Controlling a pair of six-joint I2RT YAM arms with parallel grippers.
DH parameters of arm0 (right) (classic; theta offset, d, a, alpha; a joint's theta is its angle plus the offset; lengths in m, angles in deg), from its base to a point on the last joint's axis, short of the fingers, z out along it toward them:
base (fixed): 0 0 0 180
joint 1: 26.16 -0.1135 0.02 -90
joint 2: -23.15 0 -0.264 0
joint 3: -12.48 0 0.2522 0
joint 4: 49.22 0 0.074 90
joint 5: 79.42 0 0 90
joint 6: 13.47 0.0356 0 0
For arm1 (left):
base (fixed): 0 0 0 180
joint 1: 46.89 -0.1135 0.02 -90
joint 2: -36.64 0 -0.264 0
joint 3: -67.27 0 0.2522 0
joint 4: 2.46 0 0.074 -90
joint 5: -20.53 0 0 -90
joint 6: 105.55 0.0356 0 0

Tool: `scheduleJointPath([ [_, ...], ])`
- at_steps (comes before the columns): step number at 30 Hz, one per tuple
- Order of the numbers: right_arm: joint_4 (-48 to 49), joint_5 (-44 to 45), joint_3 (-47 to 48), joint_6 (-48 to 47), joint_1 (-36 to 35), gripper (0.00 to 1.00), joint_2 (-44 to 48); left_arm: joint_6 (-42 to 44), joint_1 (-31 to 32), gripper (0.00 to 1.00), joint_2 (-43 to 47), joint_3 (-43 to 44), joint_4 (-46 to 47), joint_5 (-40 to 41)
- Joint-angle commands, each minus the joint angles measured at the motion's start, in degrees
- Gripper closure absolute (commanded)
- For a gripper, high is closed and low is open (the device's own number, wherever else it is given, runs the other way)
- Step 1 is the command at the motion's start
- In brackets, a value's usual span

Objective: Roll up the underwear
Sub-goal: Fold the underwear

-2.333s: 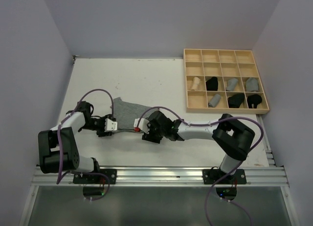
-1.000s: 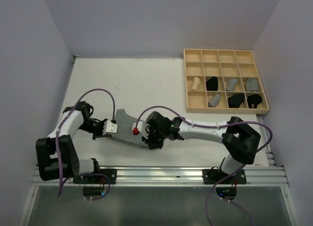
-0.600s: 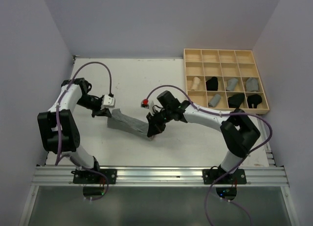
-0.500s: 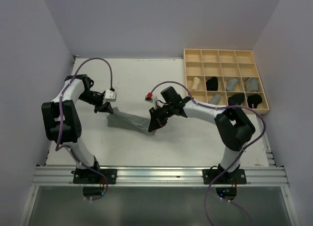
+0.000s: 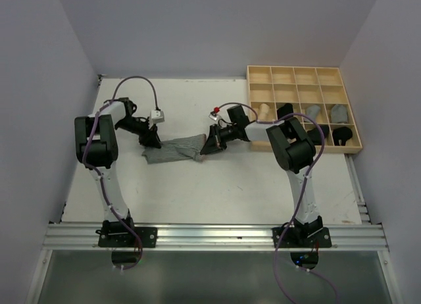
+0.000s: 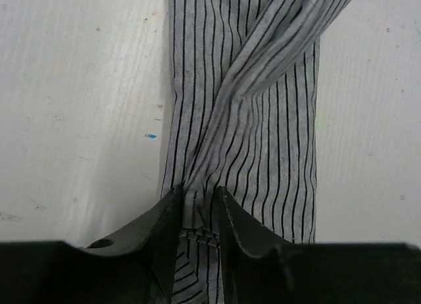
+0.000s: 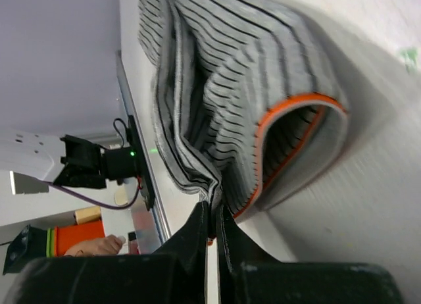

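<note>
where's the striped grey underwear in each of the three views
Top external: striped underwear stretched left of centre on the white table.
Left wrist: striped underwear runs up the middle, twisted.
Right wrist: striped underwear bunched across the upper middle.
Shared landmark: the white table beneath it.

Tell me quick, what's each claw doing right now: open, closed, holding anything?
Left gripper: nearly closed, pinching one end of the striped underwear.
Right gripper: closed on the same garment's orange-trimmed end.
</note>
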Motion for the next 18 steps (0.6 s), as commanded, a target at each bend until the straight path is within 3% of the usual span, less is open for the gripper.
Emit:
scheduleJointPath([
  [1,2.74,0.24,3.21,3.47,-0.62,1.00,0.65,-3.31,-0.30,0.65,1.98,-1.24,9.07,3.15],
  [6,0.29,2.71,2.25,3.30,-0.71,1.00,-0.31,-9.02,-1.09,0.50,11.03,-3.26,14.42,3.15],
  [11,-0.25,6.48,-3.98,2.42,-2.02,1.00,0.91,-18.32,-4.86,0.44,21.40,-5.54,20.92,3.76],
  [14,5.45,7.45,-8.98,6.01,-4.12,1.00,2.14,-21.32,-6.19,0.41,26.42,-10.02,22.33,6.13],
  [18,22.98,10.34,-16.02,19.01,-9.22,1.00,3.11,-21.07,-6.46,0.38,30.64,-17.13,17.96,6.84],
])
